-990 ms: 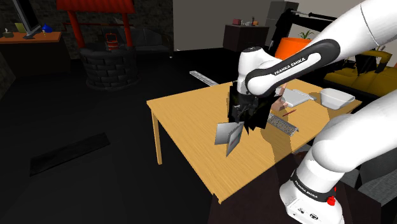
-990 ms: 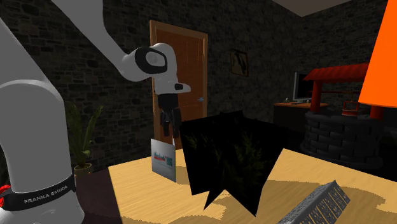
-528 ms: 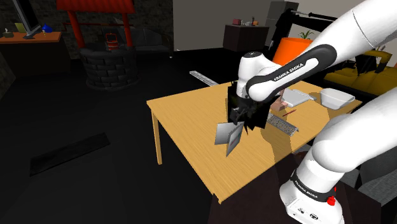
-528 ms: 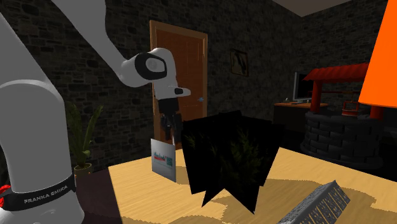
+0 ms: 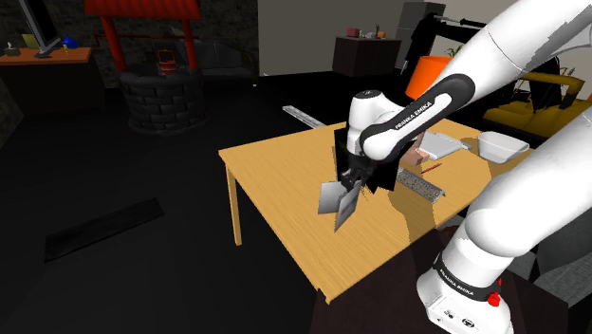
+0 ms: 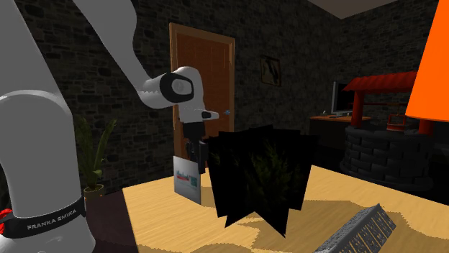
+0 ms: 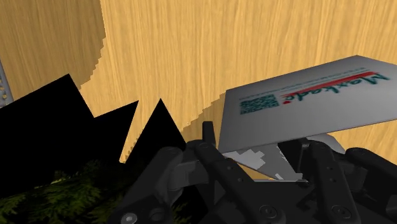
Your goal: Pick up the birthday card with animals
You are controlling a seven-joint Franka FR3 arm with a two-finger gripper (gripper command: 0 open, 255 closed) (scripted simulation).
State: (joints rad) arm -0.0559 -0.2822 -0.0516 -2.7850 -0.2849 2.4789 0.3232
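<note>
Wrist pointed straight down, your arm (image 5: 408, 102) bent over the counter (image 5: 270, 171); your hand (image 5: 349, 184) stood fingers apart astride the top edge of the standing card (image 5: 332, 197).

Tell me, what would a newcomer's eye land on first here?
The big white arm reaching over the wooden table, its black end effector right at the top of a standing grey card. Beside the card stands a jagged black shape, and a stone well with a red roof sits in the shoulder view's upper left.
</note>
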